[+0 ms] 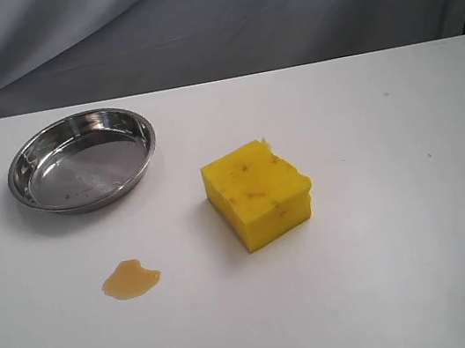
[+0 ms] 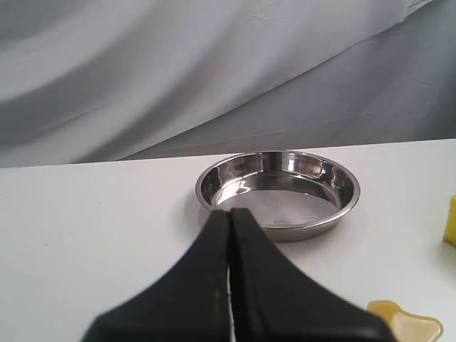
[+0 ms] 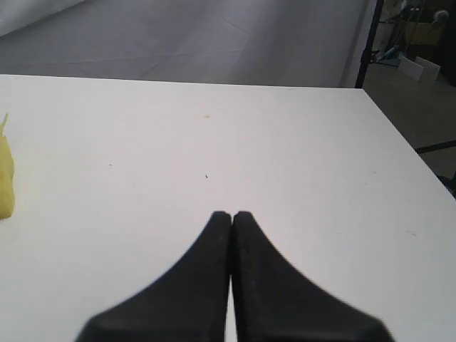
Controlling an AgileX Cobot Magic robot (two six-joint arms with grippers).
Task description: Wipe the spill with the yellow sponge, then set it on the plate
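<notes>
The yellow sponge, a thick speckled foam block, sits near the middle of the white table. A small glossy amber spill lies to its front left. The shiny steel plate rests at the back left with nothing in it. Neither arm shows in the exterior view. My left gripper is shut and holds nothing; its tips point at the plate, with the spill and a sliver of the sponge at that view's edge. My right gripper is shut over bare table, with the sponge off to one side.
A grey cloth backdrop hangs behind the table's far edge. The table's right edge shows in the right wrist view, with a dark stand and clutter beyond it.
</notes>
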